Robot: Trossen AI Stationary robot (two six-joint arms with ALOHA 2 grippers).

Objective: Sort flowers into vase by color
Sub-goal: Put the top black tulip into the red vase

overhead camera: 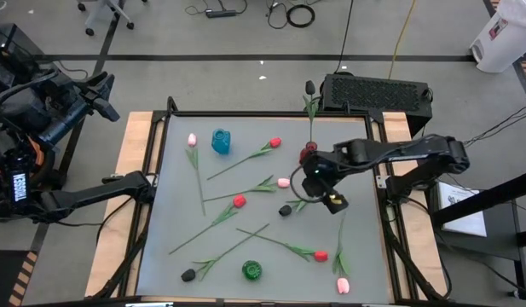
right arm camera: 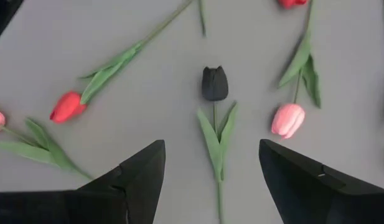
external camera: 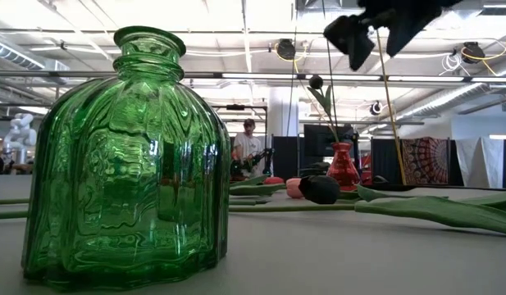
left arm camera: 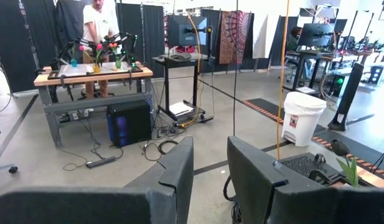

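Red, pink and black flowers lie flat on the grey mat [overhead camera: 169, 213]. One black flower [overhead camera: 310, 86] stands with its stem in the red vase [overhead camera: 309, 154]. The blue vase [overhead camera: 221, 141] stands at the far left, the green vase [overhead camera: 251, 270] at the near edge. My right gripper [overhead camera: 307, 194] hangs open above a lying black flower [right arm camera: 214, 84], whose stem runs between the two fingers in the right wrist view; it touches nothing. A pink flower [right arm camera: 287, 119] and a red flower [right arm camera: 67, 107] lie to either side. My left gripper [left arm camera: 210, 142] is open, held high off the table's left side.
A black box [overhead camera: 378, 92] sits beyond the far edge, behind the red vase. More flowers are scattered over the mat: red [overhead camera: 239, 201], pink [overhead camera: 342, 284], black [overhead camera: 188, 275]. In the low view the green vase [external camera: 125, 164] fills the foreground. A person [external camera: 248, 143] stands far behind.
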